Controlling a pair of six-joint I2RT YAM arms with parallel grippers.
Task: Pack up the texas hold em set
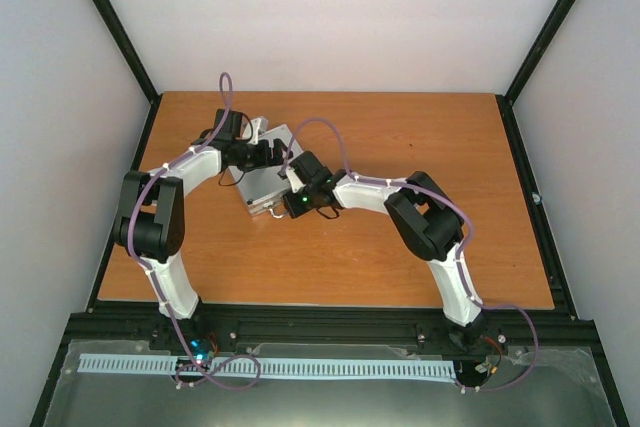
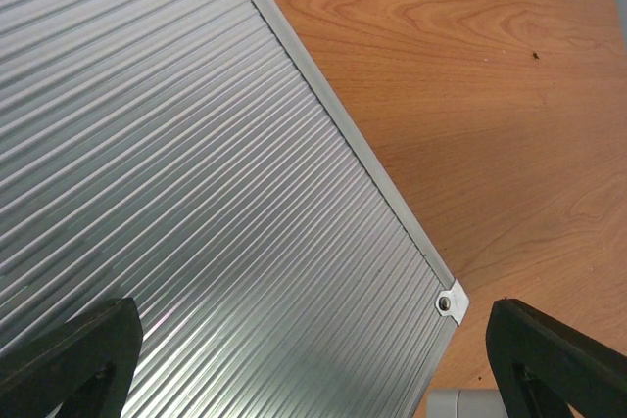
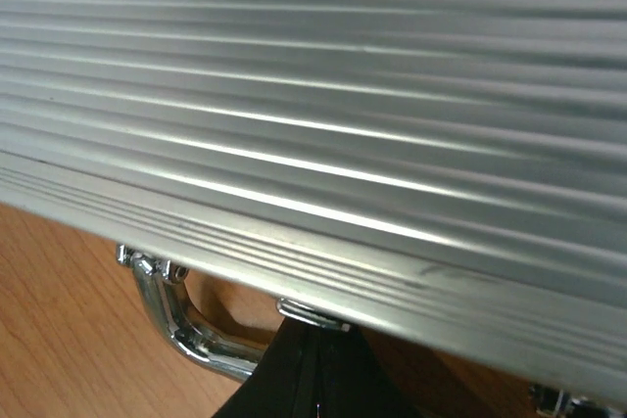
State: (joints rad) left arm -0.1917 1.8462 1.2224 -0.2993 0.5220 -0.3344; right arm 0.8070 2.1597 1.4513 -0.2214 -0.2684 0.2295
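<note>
Case closed, flat on table. Right gripper pinched fully shut, holding nothing, tips at the case's front latch beside its handle. Left gripper spread wide, empty, over the case's lid corner (contact unclear). Push the latch squarely and brace the lid with the left.

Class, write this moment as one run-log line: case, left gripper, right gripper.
case: closed, flat on table | left gripper: open, above case corner | right gripper: shut, at front edge by handle

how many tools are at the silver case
2: the left tool open over the closed case near a corner, the right tool shut by its handle.
</note>
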